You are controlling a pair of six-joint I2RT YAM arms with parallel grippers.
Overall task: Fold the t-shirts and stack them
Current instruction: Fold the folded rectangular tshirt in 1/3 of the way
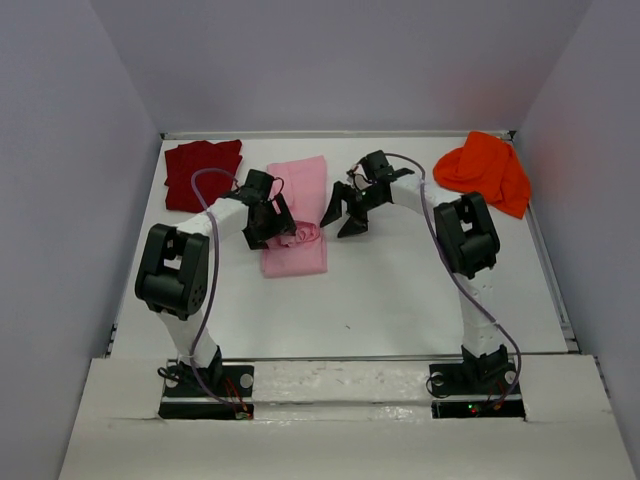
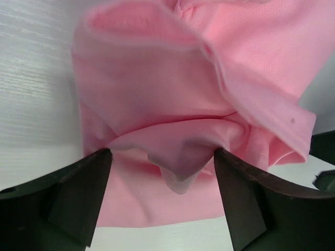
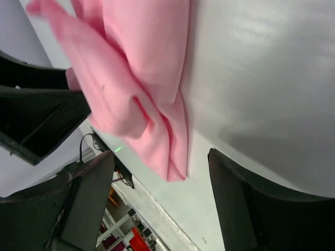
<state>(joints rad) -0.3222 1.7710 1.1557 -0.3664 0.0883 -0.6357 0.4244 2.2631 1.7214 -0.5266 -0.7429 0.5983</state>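
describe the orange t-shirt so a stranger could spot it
On the white table, look to the far right corner. The orange t-shirt lies there, bunched in a heap. The dark red t-shirt and pink t-shirt sit further left and lie flatter.

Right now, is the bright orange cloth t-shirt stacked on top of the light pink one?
No, the bright orange t-shirt lies crumpled at the far right, apart from the light pink t-shirt.

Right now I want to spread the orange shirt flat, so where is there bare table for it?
Widest: bare table between the pink t-shirt and the arm bases. Also the strip nearer than the orange t-shirt. Crowded: mid-table, where the left claw and right claw hang at the pink t-shirt.
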